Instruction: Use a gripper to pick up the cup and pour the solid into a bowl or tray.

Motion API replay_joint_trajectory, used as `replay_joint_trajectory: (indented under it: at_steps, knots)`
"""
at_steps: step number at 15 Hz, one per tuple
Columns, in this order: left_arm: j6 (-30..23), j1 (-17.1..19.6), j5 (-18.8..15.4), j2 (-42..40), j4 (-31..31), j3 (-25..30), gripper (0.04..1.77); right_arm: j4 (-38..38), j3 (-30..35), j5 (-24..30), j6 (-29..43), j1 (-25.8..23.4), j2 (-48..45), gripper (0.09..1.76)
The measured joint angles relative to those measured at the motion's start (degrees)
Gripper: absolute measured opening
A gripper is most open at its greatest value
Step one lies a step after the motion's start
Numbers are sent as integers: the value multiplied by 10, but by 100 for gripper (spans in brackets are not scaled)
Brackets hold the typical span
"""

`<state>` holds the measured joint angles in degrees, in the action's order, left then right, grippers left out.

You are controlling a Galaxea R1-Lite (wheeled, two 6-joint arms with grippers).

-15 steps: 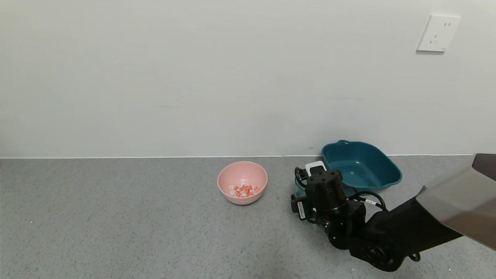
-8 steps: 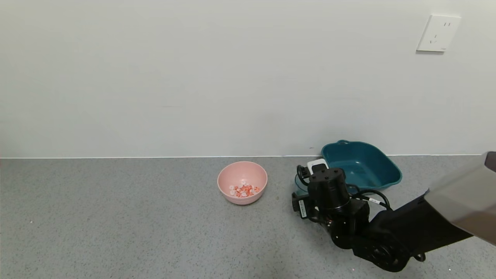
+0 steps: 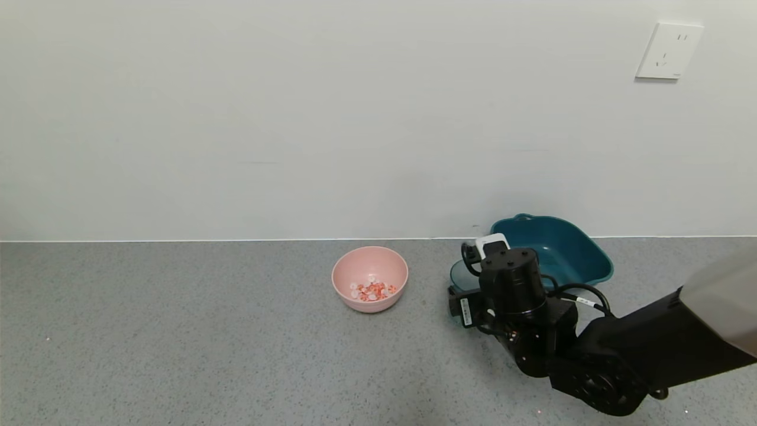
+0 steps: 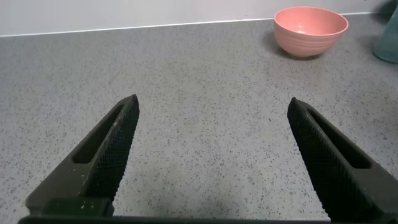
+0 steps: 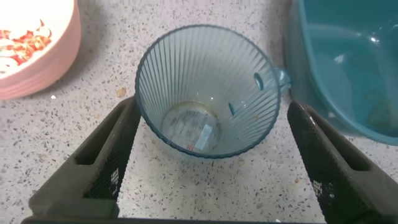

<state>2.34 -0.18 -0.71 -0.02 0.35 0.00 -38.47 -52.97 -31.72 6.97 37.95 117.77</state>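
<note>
My right gripper (image 5: 205, 158) hangs over the cup (image 5: 208, 90) on the grey speckled table (image 3: 177, 331), its jaws spread wide. One finger (image 5: 93, 168) stands just beside one side of the cup wall; the other finger stands apart from the opposite side, so nothing is gripped. In the head view the right gripper (image 3: 482, 260) is largely hidden behind my own black wrist, and only a sliver of the cup (image 3: 460, 277) shows.

The cup stands upright on the table, mouth up, its ribbed translucent wall and small rim tab visible. Its floor shows only a faint residue ring and a small pale speck. It sits between the pink bowl (image 3: 369, 278) on my left and the dark teal tray (image 3: 556, 248) on my right, nearer to the tray.

The solid (image 3: 371, 290), red-orange and white bits, lies in the bottom of the pink bowl (image 5: 37, 62).

My left gripper (image 4: 208, 162) is raised well above bare table well to the left, jaws wide apart and empty, with the pink bowl (image 4: 310, 30) far ahead.
</note>
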Motion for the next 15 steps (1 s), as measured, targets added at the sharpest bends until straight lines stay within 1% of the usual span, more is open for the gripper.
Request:
replay_joint_trajectory:
  at_steps: [8, 10, 13, 15]
  knots:
    - [0, 0, 0, 0, 0, 0, 172, 4, 12, 0, -9, 8, -42, 170]
    - [0, 0, 0, 0, 0, 0, 172, 5, 13, 0, -21, 8, -57, 170]
    - [0, 0, 0, 0, 0, 0, 172, 8, 17, 0, -66, 9, -90, 170]
    - [0, 0, 0, 0, 0, 0, 172, 10, 29, -2, -80, 12, -118, 170]
